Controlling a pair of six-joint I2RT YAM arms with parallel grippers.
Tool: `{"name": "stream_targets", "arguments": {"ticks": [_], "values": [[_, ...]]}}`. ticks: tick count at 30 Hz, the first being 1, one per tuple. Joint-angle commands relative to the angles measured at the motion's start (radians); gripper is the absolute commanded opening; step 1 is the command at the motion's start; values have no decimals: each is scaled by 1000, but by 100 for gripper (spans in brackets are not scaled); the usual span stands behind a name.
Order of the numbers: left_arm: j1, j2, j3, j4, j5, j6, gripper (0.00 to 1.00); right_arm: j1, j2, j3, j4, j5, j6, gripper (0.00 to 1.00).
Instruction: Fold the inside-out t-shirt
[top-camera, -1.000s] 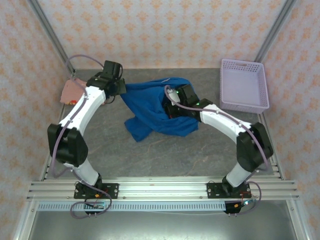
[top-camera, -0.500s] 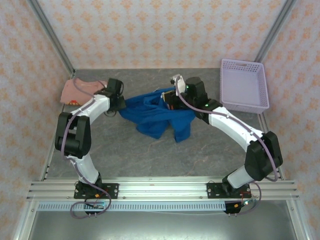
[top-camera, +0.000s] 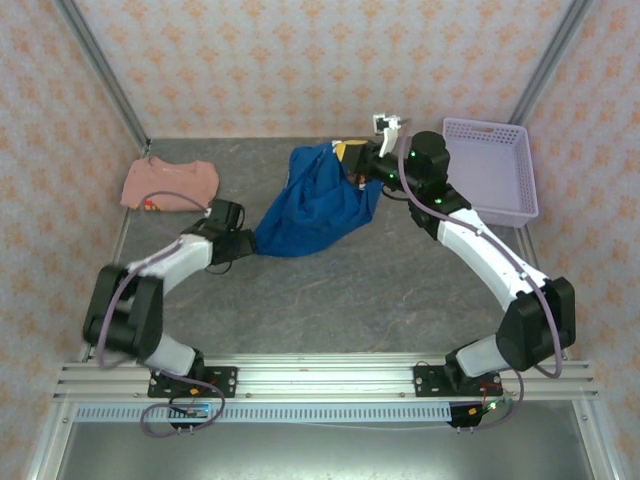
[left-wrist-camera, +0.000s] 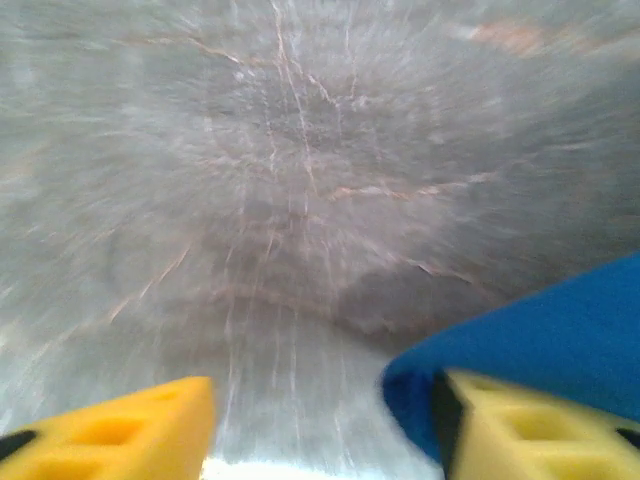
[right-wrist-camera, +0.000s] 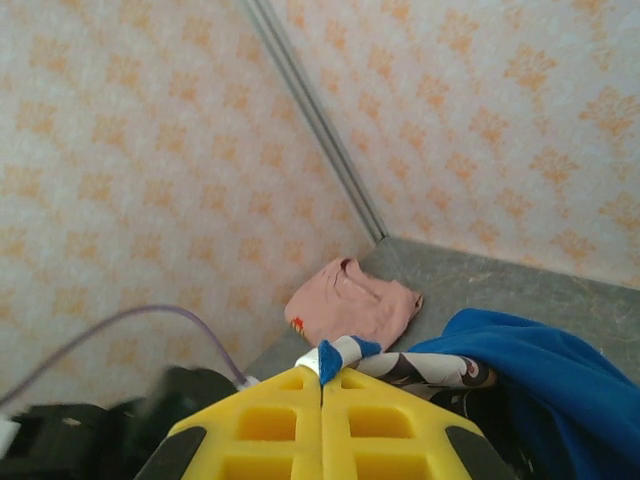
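Toward the bench's (top-camera: 400, 290) far edge, the right end effector (top-camera: 360, 165) has risen within the last second. Its fingers are pressed together on a blue-and-white edge of the inside-out t-shirt (top-camera: 315, 205). The shirt was held up between both end effectors and now hangs stretched from that grip down to the left end effector (top-camera: 243, 243), whose fingers stand wide, with cloth against one only. This looks like turning the shirt right side out before any fold. The pink shirt (top-camera: 170, 185) lies uncovered in the far-left corner. No print or label on either shirt is legible.
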Motion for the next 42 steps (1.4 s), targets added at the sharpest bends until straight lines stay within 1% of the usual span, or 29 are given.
{"name": "stream_targets", "arguments": {"ticks": [1, 2, 4, 6, 8, 9, 12, 13, 14, 16, 17, 18, 20, 21, 23, 24, 26, 28, 29, 31, 32, 33, 35, 36, 37, 38, 40, 41, 42], "values": [[-1, -251, -24, 133, 114, -30, 81, -7, -31, 85, -125, -115, -138, 0], [-2, -287, -23, 186, 195, -26, 84, -7, -25, 107, -171, -138, -170, 0], [-12, -286, 19, 273, 365, 3, 86, -7, -12, 141, -233, -176, -212, 0], [-60, -233, 113, 237, 410, 93, 89, -7, -1, 163, -263, -188, -231, 0], [-123, -165, 208, 165, 396, 205, 95, -8, 1, 171, -274, -199, -238, 0], [-143, -127, 245, 151, 411, 239, 95, -8, -1, 173, -278, -206, -240, 0], [-170, -22, 331, 178, 492, 248, 96, -8, 0, 179, -283, -219, -238, 0], [-182, 17, 365, 179, 501, 247, 94, -8, 0, 180, -286, -225, -234, 0], [-189, 56, 399, 181, 508, 243, 87, -8, -1, 179, -285, -231, -232, 0], [-189, 134, 481, 136, 488, 228, 59, -8, -14, 178, -305, -229, -245, 0], [-181, 176, 520, 90, 423, 207, 42, -7, -30, 181, -326, -220, -263, 0], [-160, 209, 543, 69, 379, 169, 29, -9, -50, 185, -348, -211, -281, 0], [-76, 249, 537, 88, 371, 26, 9, -11, -93, 190, -368, -192, -307, 0], [-19, 266, 507, 131, 395, -88, 6, -15, -116, 192, -366, -183, -311, 0], [68, 294, 455, 201, 430, -264, 5, -26, -157, 189, -321, -174, -280, 0], [95, 304, 434, 218, 432, -299, 5, -32, -174, 181, -276, -171, -252, 0], [124, 318, 413, 201, 415, -306, 5, -53, -210, 153, -136, -143, -151, 0], [126, 322, 403, 145, 362, -271, 7, -84, -223, 135, 9, -98, -10, 0], [127, 316, 384, 135, 338, -262, 9, -100, -223, 127, 74, -58, 74, 0], [126, 295, 345, 119, 292, -240, 17, -105, -208, 148, 96, 5, 138, 0], [127, 272, 325, 108, 262, -220, 20, -105, -186, 172, 75, 16, 162, 0], [126, 244, 306, 94, 238, -194, 27, -104, -168, 188, 54, 21, 176, 0], [122, 157, 259, 89, 201, -142, 46, -91, -130, 220, -11, 14, 163, 0], [114, 104, 233, 98, 183, -116, 50, -78, -114, 238, -74, 14, 126, 0], [102, 55, 212, 97, 164, -89, 51, -60, -95, 263, -172, 33, 73, 0], [94, 22, 203, 75, 156, -68, 50, -28, -71, 296, -328, 75, -17, 0], [92, 8, 205, 28, 170, -49, 43, 36, -35, 283, -504, 205, -117, 0], [91, 10, 201, 14, 175, -45, 40, 74, -9, 248, -546, 250, -145, 8], [92, 14, 191, 14, 178, -43, 38, 107, 25, 213, -563, 281, -157, 19]]}}
